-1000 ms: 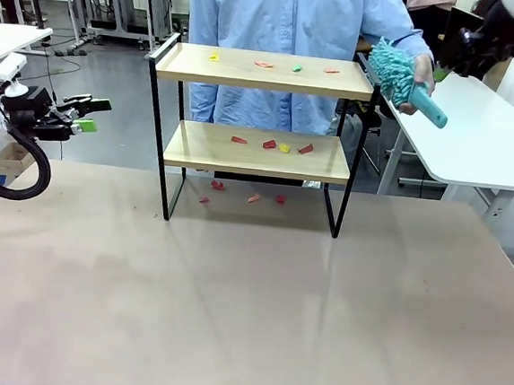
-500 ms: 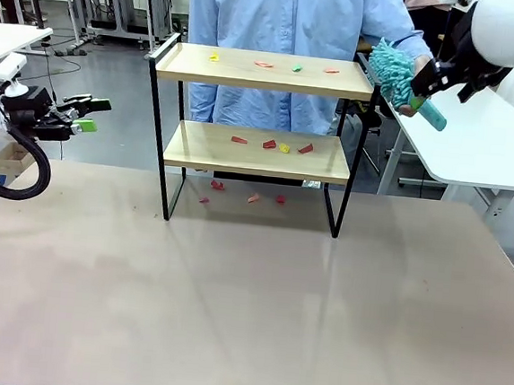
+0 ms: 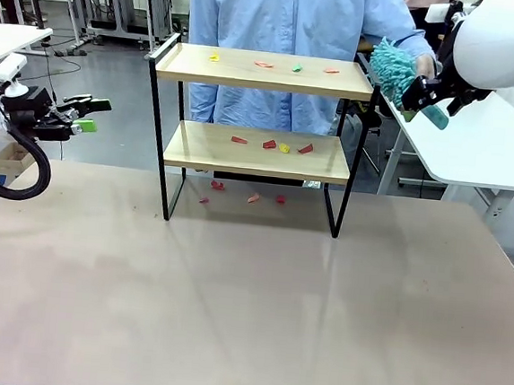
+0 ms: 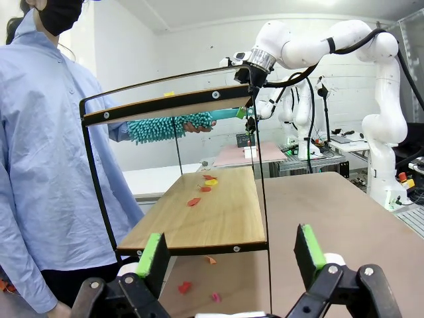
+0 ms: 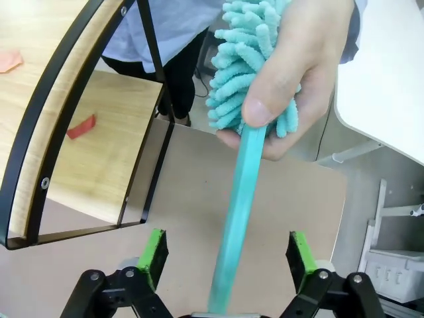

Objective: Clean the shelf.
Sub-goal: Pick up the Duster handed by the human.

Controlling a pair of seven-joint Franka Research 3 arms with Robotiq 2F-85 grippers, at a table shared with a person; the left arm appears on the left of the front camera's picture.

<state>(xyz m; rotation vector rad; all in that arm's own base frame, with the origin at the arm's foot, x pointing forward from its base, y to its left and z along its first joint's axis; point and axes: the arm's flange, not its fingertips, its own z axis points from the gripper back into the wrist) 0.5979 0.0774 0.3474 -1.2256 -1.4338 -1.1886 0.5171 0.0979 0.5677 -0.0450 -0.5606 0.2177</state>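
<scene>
Currently taking duster from person's hand at upper right, right gripper wide open astride its handle; next: close firmly, sweep shelf.

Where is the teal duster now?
Front view, upper right: the duster is beside the top board of the shelf, held by the person's hand, its handle between the open fingers of the right gripper.

Letters "RANK", on the white right arm, cut off at picture edge

Grey workshop floor, white side tables left and right, metal-framed benches beyond, white wall
</scene>
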